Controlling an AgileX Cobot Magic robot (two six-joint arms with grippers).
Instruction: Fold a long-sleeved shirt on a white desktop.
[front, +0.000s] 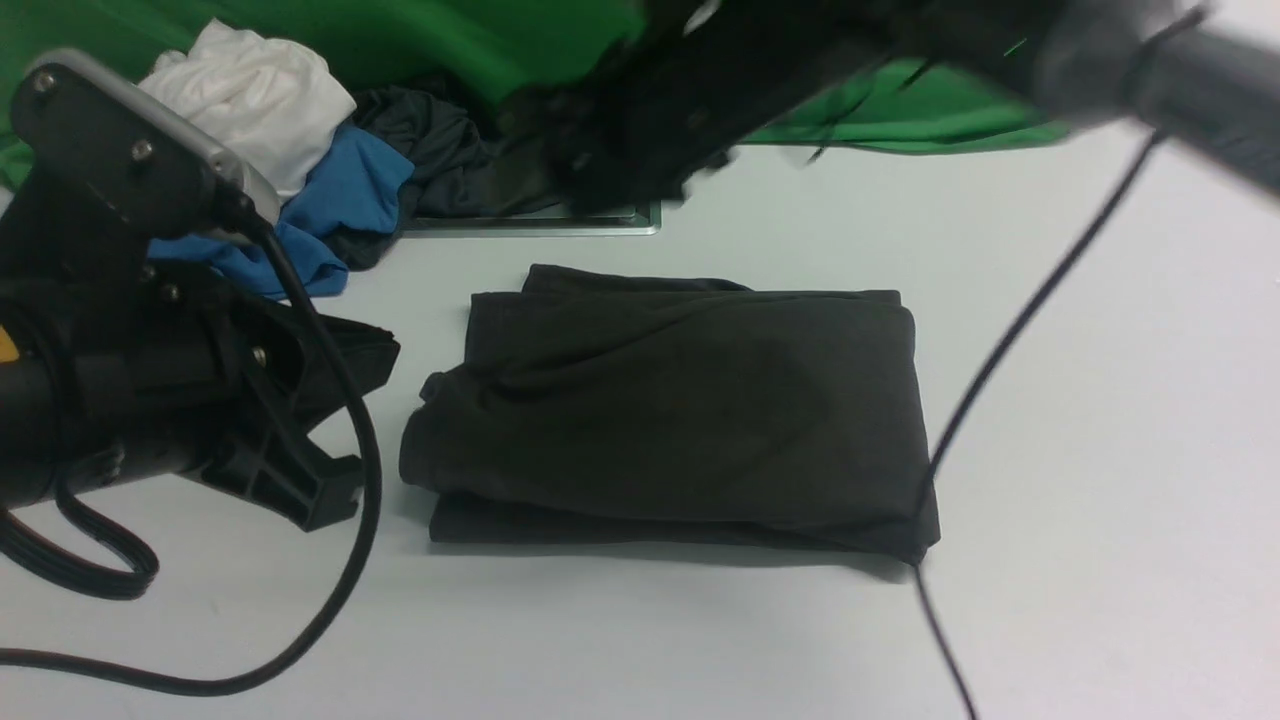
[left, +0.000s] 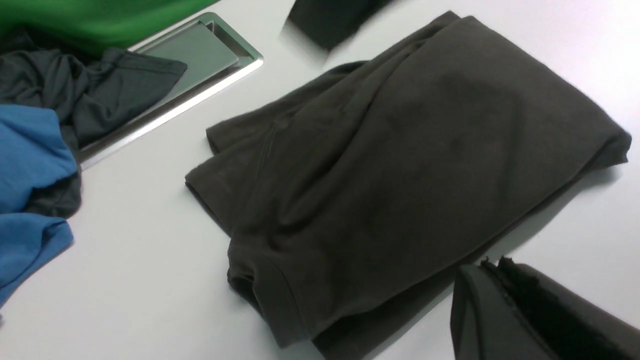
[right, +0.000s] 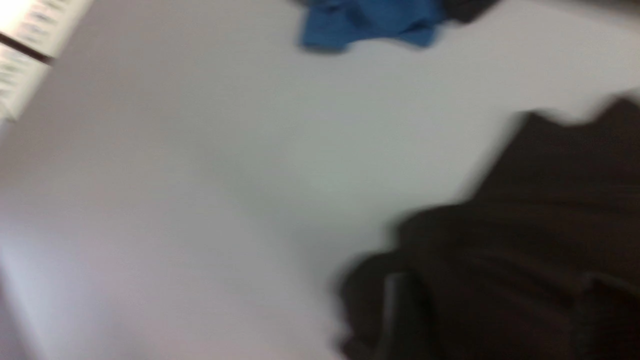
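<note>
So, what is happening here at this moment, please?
A two-armed robot is folding clothes. The long-sleeved shirt lies as a folded rectangle on the white desktop, and neither arm holds it. The left gripper is shut and sits beside the shirt. The right arm is blurred above the far edge. A pile of other garments waits at the back left.

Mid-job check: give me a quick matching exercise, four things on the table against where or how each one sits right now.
Things:
1. long-sleeved shirt
2. blue garment
3. white garment
4. metal-framed hatch

States:
A. crumpled on top of the pile, far left
B. set flush into the white desktop, partly covered by dark cloth
C. folded into a flat rectangle mid-table
D. bunched below the white one, spilling onto the desktop

Pairs: 1-C, 2-D, 3-A, 4-B
</note>
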